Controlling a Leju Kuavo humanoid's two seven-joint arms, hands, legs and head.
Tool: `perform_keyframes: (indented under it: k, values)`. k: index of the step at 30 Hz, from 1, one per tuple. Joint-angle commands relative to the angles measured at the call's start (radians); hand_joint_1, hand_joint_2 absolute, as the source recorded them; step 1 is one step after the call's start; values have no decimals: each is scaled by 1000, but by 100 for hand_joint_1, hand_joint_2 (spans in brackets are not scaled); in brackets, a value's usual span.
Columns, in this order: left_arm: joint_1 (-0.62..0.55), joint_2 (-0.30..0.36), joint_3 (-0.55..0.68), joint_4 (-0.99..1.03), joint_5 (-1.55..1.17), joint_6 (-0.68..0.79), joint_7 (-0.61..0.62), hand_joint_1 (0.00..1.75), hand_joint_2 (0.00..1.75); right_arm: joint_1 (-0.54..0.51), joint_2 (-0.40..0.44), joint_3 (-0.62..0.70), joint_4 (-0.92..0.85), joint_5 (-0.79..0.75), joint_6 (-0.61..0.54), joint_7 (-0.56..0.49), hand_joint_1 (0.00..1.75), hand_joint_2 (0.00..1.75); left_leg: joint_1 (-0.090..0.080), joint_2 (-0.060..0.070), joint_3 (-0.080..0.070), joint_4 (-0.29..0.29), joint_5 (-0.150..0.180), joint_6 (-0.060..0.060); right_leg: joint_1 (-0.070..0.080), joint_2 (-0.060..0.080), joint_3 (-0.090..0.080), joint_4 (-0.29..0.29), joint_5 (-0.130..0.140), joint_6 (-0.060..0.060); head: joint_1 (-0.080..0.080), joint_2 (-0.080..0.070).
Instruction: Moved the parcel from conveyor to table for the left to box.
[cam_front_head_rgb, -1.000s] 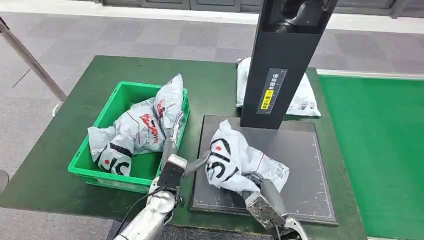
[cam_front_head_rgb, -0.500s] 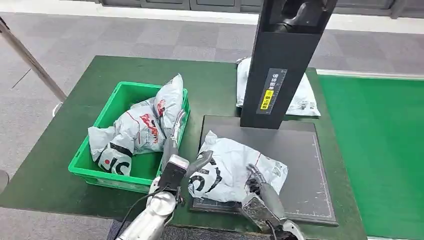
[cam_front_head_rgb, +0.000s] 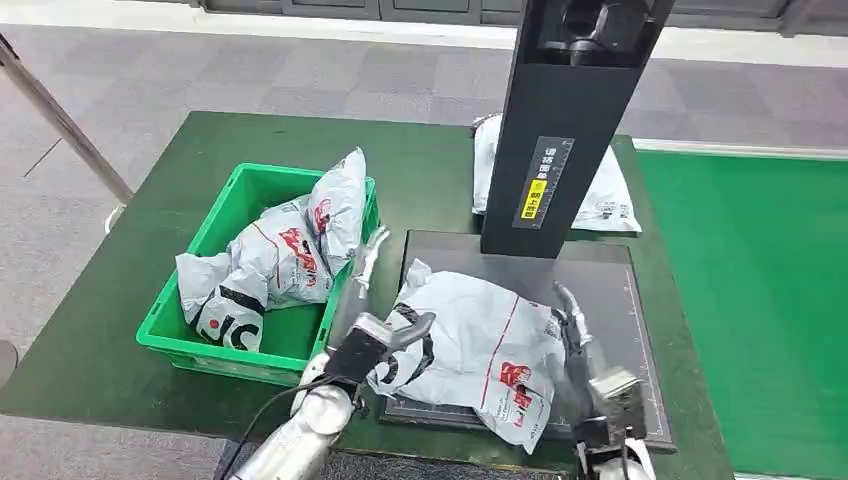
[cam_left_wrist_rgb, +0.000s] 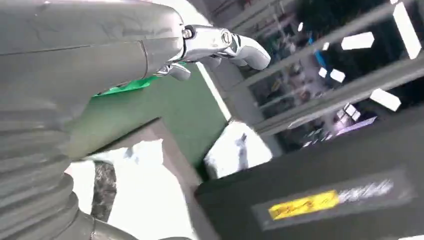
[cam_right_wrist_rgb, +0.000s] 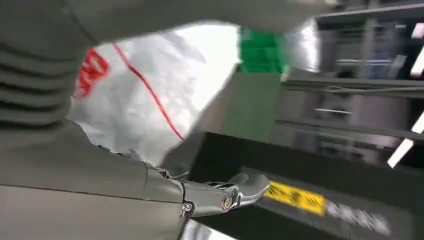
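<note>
Parcel (cam_front_head_rgb: 480, 345), grey-white poly mailer with red and black print, lies flat on the dark scale plate (cam_front_head_rgb: 610, 300) at the table's near edge, its lower corner hanging over the plate's front rim. Left hand (cam_front_head_rgb: 375, 335) sits at the parcel's left edge, thumb resting on the bag, other fingers spread and pointing forward; it looks like contact only, not a grip, though the view is poor there. Right hand (cam_front_head_rgb: 580, 350) stands just beside the parcel's right edge, fingers extended and apart, nothing in them. Right wrist view shows the same bag (cam_right_wrist_rgb: 150, 85) close by. Bin holds several similar bags (cam_front_head_rgb: 285, 255). Farther back, black column (cam_front_head_rgb: 560, 130) rises from the plate; behind it another white bag (cam_front_head_rgb: 610, 195) on the green table (cam_front_head_rgb: 420, 165).
</note>
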Motion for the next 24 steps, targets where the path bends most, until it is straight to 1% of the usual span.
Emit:
perform_keyframes:
  k: [1,3,4,5,6,7,9,10,11,12,13,14,15,16,18,19,20,21,22,23,24]
  values:
    - [-185,5,-159,464,-242,-184,166,0,175,-110,74,-245,102,-165,163,20,0,0,0,0,2,-2,1,0,0,-1,2,-2,1,0,0,0]
    - [-216,-14,-200,571,-355,-249,236,0,175,-120,86,-279,132,-189,215,25,0,0,0,0,3,-2,1,0,0,-1,3,-2,1,0,0,0]
    - [-233,-22,-243,627,-451,-255,317,0,175,-130,94,-297,152,-192,225,26,0,0,0,0,3,-3,2,0,0,-2,4,-4,2,0,0,0]
    - [-235,-29,-248,654,-494,-270,342,0,175,-137,97,-303,164,-194,244,25,0,0,0,0,2,-1,1,0,0,-1,3,-2,1,0,0,0]
    - [-239,-33,-266,677,-533,-291,360,0,175,-144,100,-306,176,-202,259,25,0,0,0,1,4,-3,2,-1,1,-1,4,-4,2,0,0,0]
    - [-242,-39,-280,701,-562,-353,355,0,175,-162,101,-294,199,-187,260,28,0,0,0,1,4,-3,1,-1,0,0,4,-4,2,0,0,0]
    - [-240,-40,-280,709,-572,-362,355,0,175,-177,107,-289,216,-187,258,27,0,0,0,3,4,-2,0,-1,0,2,3,-3,2,0,-2,0]
    - [-242,-41,-279,711,-575,-368,354,7,175,-182,108,-284,222,-185,257,27,0,0,-1,0,6,-3,1,0,0,-1,7,-4,2,0,0,0]
    - [-244,-43,-272,714,-576,-380,355,129,175,-187,105,-277,227,-179,255,30,0,0,0,-1,7,-4,2,0,0,-2,10,-6,3,0,0,0]
    - [-250,-40,-279,717,-602,-386,369,175,175,-192,105,-271,230,-178,253,30,0,0,-1,-3,9,-3,1,1,-1,-4,12,-4,0,1,0,0]
    - [-255,-37,-279,718,-615,-386,377,175,175,-193,105,-268,231,-178,252,30,0,0,-1,2,12,-5,1,1,0,1,14,-6,2,0,0,0]
    - [-259,-34,-268,716,-615,-374,375,175,175,-193,105,-265,229,-178,251,30,0,0,-1,0,15,-2,-2,1,0,-1,17,-3,-1,0,0,0]
    - [-265,-29,-251,707,-605,-350,371,175,175,-193,105,-265,226,-177,250,30,0,0,0,1,14,-3,-1,1,0,-1,18,-5,1,0,0,0]
    - [-267,-28,-250,707,-605,-351,371,175,175,-192,104,-265,225,-177,250,30,0,0,-1,-1,17,-3,-2,2,-1,-3,20,-4,-3,2,0,0]
    - [-269,-28,-250,706,-605,-352,371,175,175,-192,104,-266,224,-177,250,30,0,0,0,0,15,-3,-1,2,0,-2,19,-5,-1,3,0,0]
    - [-267,-29,-250,707,-605,-353,371,175,175,-191,103,-266,223,-177,250,30,0,0,0,3,14,-4,0,2,0,0,18,-6,1,2,0,0]
    - [-267,-29,-250,707,-605,-353,371,175,175,-191,103,-266,223,-177,250,30,0,0,-1,1,8,-1,-2,2,-1,-1,18,-3,-2,1,0,0]
    - [-267,-29,-250,707,-605,-353,371,175,175,-191,103,-266,223,-177,250,30,0,0,0,1,8,0,-5,2,0,-1,19,-3,-5,1,0,0]
    - [-266,-31,-246,707,-603,-355,369,175,175,-188,103,-266,218,-177,250,30,0,0,-1,0,14,0,-13,1,-1,-1,25,-2,-11,2,0,0]
    - [-266,-31,-246,707,-603,-355,369,175,175,-188,103,-266,218,-177,250,30,0,0,0,3,11,-3,-10,1,0,1,21,-5,-7,1,0,0]
    - [-266,-31,-246,707,-603,-355,369,175,175,-188,103,-266,218,-177,250,30,0,0,-1,2,18,-1,-12,1,0,0,29,-3,-7,2,0,0]
